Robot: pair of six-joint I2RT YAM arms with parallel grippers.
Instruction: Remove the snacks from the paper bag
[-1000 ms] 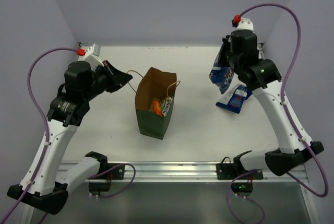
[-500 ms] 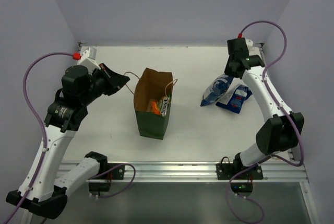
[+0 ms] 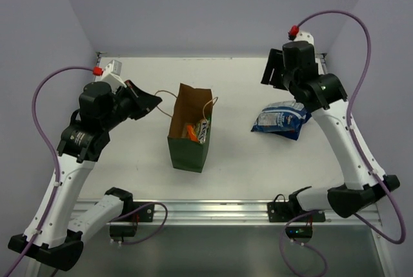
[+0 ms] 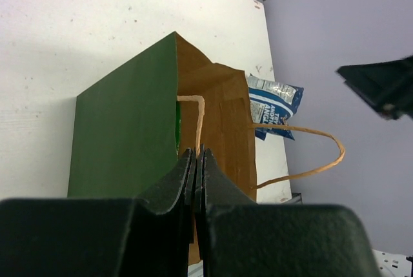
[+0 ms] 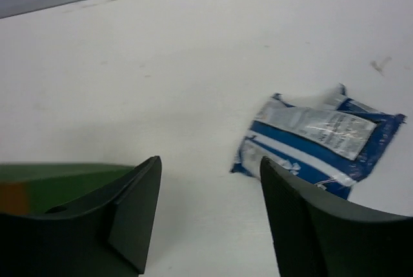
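- Grip: the left pincer (image 4: 195, 154) was clenched, fingers pressed flat together on the thin loop handle (image 4: 199, 122) of the paper bag (image 4: 122, 135).
- Grip, other side: the right pincer (image 5: 210, 167) was released, fingers spread wide with nothing between them, hanging above the surface (image 5: 193, 64).
- The paper bag (image 3: 187, 151) stood upright near the middle of the surface (image 3: 239, 154), long axis vertical, mouth pointing up, dark green outside and brown inside.
- The blue-and-white packet (image 5: 316, 138) lay flat on the surface below the right pincer (image 3: 270, 73), well apart from the bag. From above its long axis ran roughly left to right.
- The top view looked into the bag's mouth, where an orange packet (image 3: 191, 132) sat beside a paler one.
- Only the left wrist view showed the handle going in between the left pincer's (image 3: 153, 101) fingers, with the blue-and-white packet (image 4: 274, 106) peeking out past the bag's far side.
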